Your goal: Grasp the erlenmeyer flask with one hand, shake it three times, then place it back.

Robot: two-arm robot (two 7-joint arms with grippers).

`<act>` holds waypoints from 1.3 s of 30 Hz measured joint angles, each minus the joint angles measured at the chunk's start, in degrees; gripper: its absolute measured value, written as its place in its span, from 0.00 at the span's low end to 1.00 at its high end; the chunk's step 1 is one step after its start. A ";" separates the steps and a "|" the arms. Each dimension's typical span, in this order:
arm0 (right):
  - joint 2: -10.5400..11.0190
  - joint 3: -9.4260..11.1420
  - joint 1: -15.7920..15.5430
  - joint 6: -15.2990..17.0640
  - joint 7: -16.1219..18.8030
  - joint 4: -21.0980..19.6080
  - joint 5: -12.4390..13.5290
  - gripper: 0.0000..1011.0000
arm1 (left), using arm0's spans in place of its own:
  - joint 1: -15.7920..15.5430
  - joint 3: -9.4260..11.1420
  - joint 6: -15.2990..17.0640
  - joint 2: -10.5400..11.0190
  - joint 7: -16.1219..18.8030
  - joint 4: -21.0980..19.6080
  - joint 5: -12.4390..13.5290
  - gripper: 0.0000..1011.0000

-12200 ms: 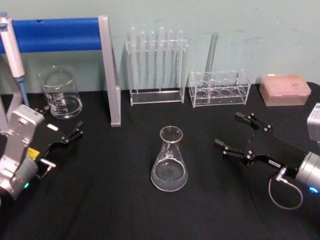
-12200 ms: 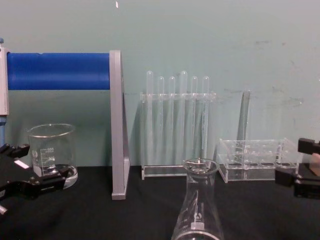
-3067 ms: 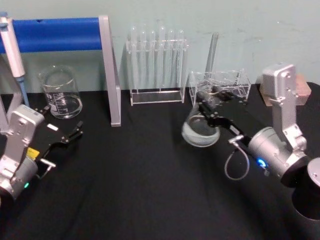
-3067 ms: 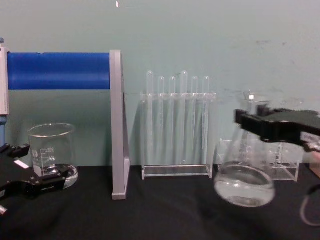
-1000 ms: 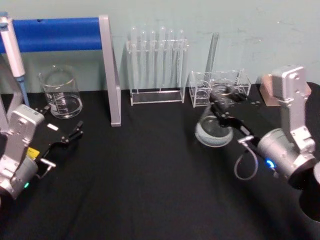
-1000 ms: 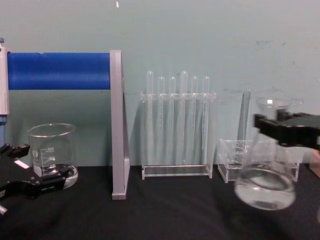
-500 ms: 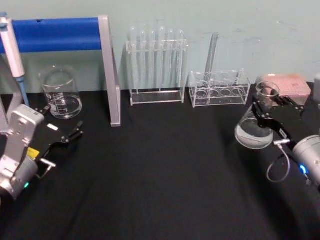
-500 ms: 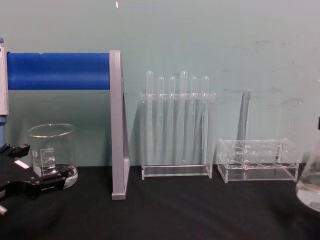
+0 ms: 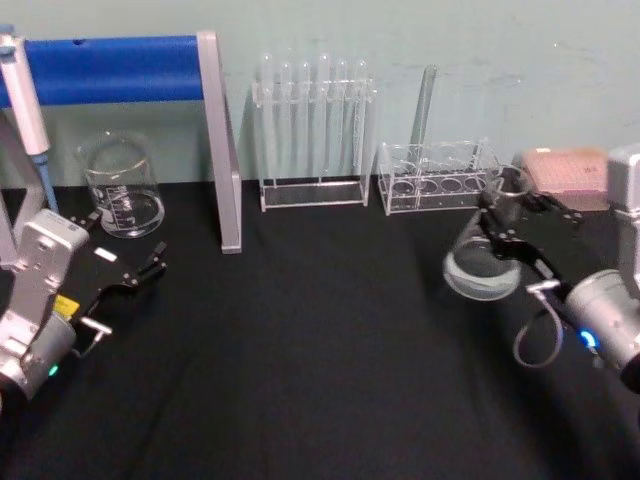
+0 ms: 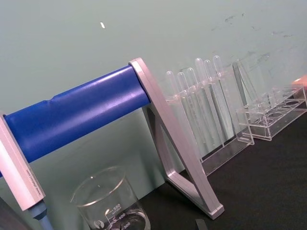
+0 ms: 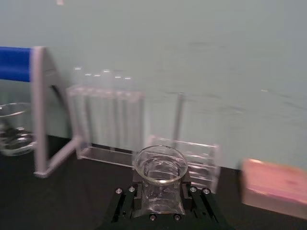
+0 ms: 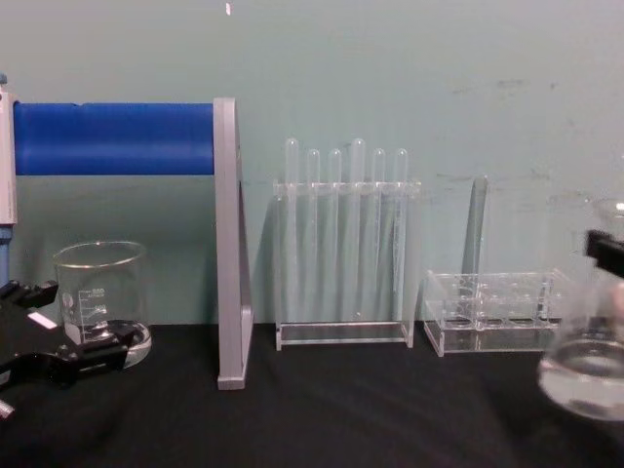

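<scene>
Glass is slippery, so your right tool (image 9: pixel 505 222) is clamped on the thin neck of the erlenmeyer flask (image 9: pixel 478 268), holding it up off the tabletop (image 9: pixel 300 350) on the right, with room to shake. Your left tool (image 9: pixel 140 268) rests far left, fingers apart, out of the way.

Far right edge: the erlenmeyer flask (image 12: pixel 585 375) sits half in frame, clear liquid pooled in its wide base, and the right gripper (image 12: pixel 606 252) shows as a black piece against its neck. Just beside it, a low clear rack (image 12: pixel 497 336) with one tall tube. Centre, six test tubes (image 12: pixel 346 224) upright in their stand. Lower left, the left gripper (image 12: pixel 78 327), fingers apart, before the beaker (image 12: pixel 97 273), under the blue bar (image 12: pixel 112 138).
</scene>
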 joint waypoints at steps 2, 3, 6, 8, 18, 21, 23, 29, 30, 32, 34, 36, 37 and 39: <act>0.12 -1.46 0.95 -0.16 1.66 0.67 0.01 0.44 | 0.00 0.00 0.00 0.00 0.00 0.00 0.00 0.99; 0.20 -1.95 1.27 -0.21 2.22 0.88 0.04 0.44 | 0.00 0.00 0.00 0.00 0.00 0.00 0.00 0.99; 0.45 -3.64 2.32 -0.38 3.98 1.69 0.26 0.44 | 0.00 0.00 0.00 0.00 0.00 0.00 0.00 0.99; 0.84 -5.96 3.70 -0.54 6.27 2.64 0.75 0.44 | 0.00 0.00 0.00 0.00 0.00 0.00 0.00 0.99; 1.33 -11.69 7.40 -0.98 11.08 5.22 2.33 0.44 | 0.00 0.00 0.00 0.00 0.00 0.00 0.00 0.99; 1.36 -12.66 8.08 -1.10 11.47 5.78 2.69 0.44 | 0.00 0.00 0.00 0.00 0.00 0.00 0.00 0.99; 1.44 -13.07 8.33 -1.12 11.46 5.97 2.95 0.44 | 0.00 0.00 0.00 0.00 0.00 0.00 0.00 0.99; 1.80 -12.55 8.14 -1.12 9.22 5.92 3.62 0.44 | 0.00 0.00 0.00 0.00 0.00 0.00 0.00 0.99; 1.89 -12.15 7.91 -1.12 8.37 5.74 3.70 0.44 | 0.00 0.00 0.00 0.00 0.00 0.00 0.00 0.99; 1.99 -11.53 7.53 -1.12 7.31 5.51 3.74 0.44 | 0.00 0.00 0.00 0.00 0.00 0.00 0.00 0.99; 2.06 -10.39 6.90 -1.15 5.57 5.17 3.74 0.44 | 0.00 0.00 0.00 0.00 0.00 0.00 0.00 0.99; 2.08 -9.55 6.39 -1.15 4.41 4.87 3.72 0.44 | 0.00 0.00 0.00 0.00 0.00 0.00 0.00 0.99; 2.09 -8.57 5.83 -1.15 3.28 4.51 3.67 0.44 | 0.00 0.00 0.00 0.00 0.00 0.00 0.00 0.99; 2.09 -7.53 5.23 -1.12 2.15 4.10 3.55 0.44 | 0.00 0.00 0.00 0.00 0.00 0.00 0.00 0.99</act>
